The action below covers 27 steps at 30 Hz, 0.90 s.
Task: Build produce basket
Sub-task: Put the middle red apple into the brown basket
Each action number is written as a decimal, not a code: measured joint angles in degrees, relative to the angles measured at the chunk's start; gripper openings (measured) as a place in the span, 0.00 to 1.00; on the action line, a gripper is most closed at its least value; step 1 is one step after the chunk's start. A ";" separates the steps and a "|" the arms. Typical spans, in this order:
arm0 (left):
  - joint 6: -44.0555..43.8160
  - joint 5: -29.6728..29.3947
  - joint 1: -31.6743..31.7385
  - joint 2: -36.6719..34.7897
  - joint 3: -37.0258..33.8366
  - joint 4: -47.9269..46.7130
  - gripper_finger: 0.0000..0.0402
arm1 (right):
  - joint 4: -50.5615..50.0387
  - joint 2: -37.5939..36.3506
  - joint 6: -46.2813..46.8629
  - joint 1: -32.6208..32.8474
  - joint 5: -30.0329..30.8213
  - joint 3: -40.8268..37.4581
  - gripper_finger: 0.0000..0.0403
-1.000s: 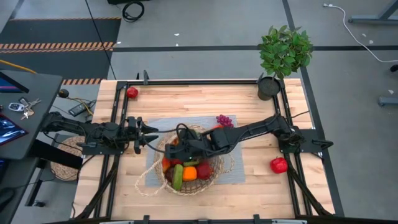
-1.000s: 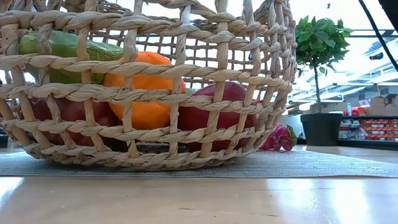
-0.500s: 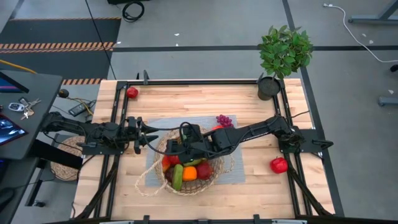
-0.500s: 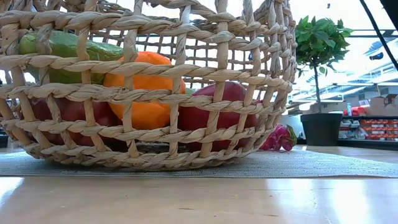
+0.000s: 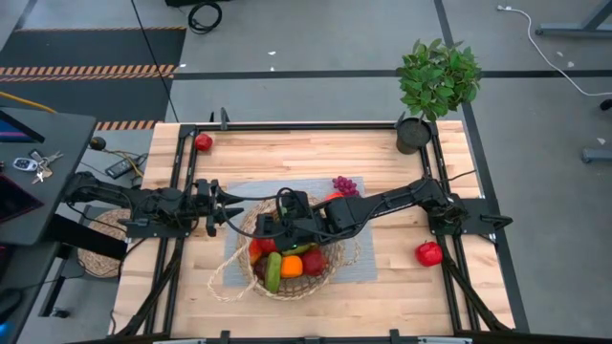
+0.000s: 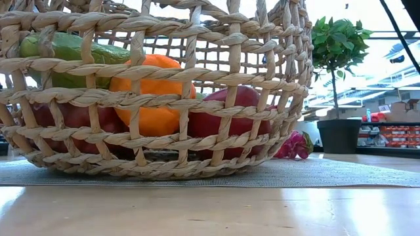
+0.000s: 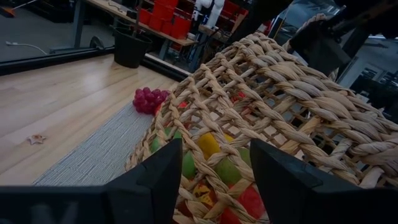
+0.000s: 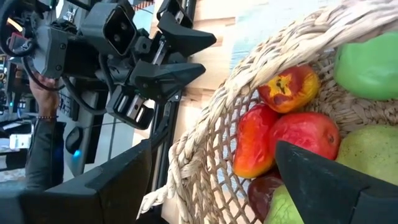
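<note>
One desk (image 5: 382,158) carries one grey mat (image 5: 363,263), and on it, toward the front edge, stands the single basket (image 5: 330,275) with its mouth up, holding at least six pieces of produce (image 5: 290,267), a long green one lying front to back. Two red fruits (image 5: 429,253) sit outside near the desk's edges, with one grape bunch (image 5: 344,184) behind the basket. The right tool (image 5: 273,227) hangs spread wide over the basket rim; the left tool (image 5: 234,199) is half open, empty, just beside the basket.
</note>
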 joint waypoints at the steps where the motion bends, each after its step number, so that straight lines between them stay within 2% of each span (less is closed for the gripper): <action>1: -0.01 0.00 -0.02 0.00 0.00 0.00 0.49 | -0.02 0.01 -0.08 0.00 0.31 0.00 0.86; 27: -0.02 0.00 -0.01 0.00 0.00 0.00 0.49 | 0.00 0.05 -2.60 0.00 2.29 -0.02 0.86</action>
